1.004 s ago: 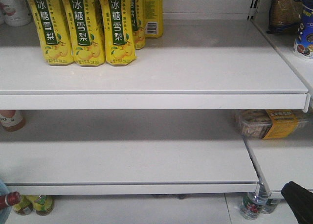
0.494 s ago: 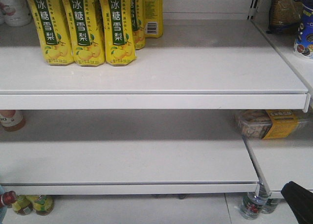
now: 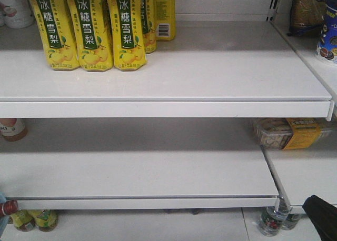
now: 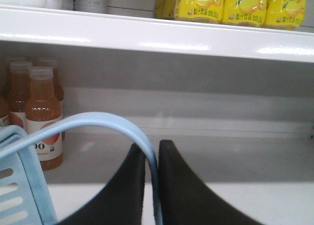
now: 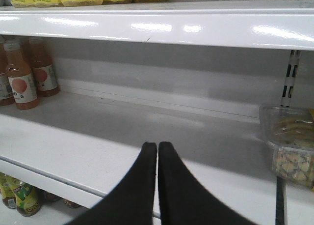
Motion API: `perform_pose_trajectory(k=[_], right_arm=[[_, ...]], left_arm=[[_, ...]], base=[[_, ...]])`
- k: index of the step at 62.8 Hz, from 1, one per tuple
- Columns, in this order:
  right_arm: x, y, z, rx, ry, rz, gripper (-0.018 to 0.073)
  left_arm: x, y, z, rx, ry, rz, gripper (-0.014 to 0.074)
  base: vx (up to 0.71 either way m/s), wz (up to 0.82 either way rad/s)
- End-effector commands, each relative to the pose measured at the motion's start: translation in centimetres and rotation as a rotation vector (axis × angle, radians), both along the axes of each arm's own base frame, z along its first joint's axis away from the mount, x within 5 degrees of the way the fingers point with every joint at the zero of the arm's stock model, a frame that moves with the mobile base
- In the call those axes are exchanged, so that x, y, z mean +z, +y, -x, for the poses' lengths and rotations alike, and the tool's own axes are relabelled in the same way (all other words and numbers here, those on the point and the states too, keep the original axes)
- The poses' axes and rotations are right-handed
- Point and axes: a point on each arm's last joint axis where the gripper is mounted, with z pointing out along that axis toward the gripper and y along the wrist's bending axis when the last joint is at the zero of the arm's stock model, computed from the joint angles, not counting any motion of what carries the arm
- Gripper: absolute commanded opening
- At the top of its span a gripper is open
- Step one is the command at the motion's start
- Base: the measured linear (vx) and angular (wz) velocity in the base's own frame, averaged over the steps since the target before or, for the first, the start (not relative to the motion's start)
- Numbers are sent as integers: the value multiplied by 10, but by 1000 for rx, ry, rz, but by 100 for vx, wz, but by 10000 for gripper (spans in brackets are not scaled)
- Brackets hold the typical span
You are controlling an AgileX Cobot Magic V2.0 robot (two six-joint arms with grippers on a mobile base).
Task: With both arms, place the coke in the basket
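Coke [image 3: 7, 208]: likely the red-capped bottle top at the front view's lower left edge, beside a sliver of pale blue; whether it is inside the basket cannot be told.
Basket [image 4: 22, 185]: hanging from the left pincer [image 4: 151, 185], whose jaws are clamped on its handle [image 4: 105, 121].
Right pincer [image 5: 157, 185]: jaws pressed together, holding nothing, before the middle shelf [image 5: 122, 131].
Progress: judged late; confirming the coke's placement remains.

Mid shelf [image 3: 142, 167] centre open; juice bottles [image 5: 22, 80] left, snack tray [image 5: 289, 146] right.
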Motion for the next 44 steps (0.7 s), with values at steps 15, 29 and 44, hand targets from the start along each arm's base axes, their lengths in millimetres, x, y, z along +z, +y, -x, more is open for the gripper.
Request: perform_pose_trajectory(k=[15, 29, 44], right_arm=[[14, -3, -2, -35, -76, -30, -5], [14, -3, -2, -35, -76, -30, -5], [14, -3, -2, -35, -76, -30, -5]], left_arm=[[27, -1, 5, -3, -222, -65, -6], [27, -1, 5, -3, -222, -65, -6], [27, -1, 5, -3, -222, -65, -6]], base=[[0, 0], [0, 0], [0, 0]])
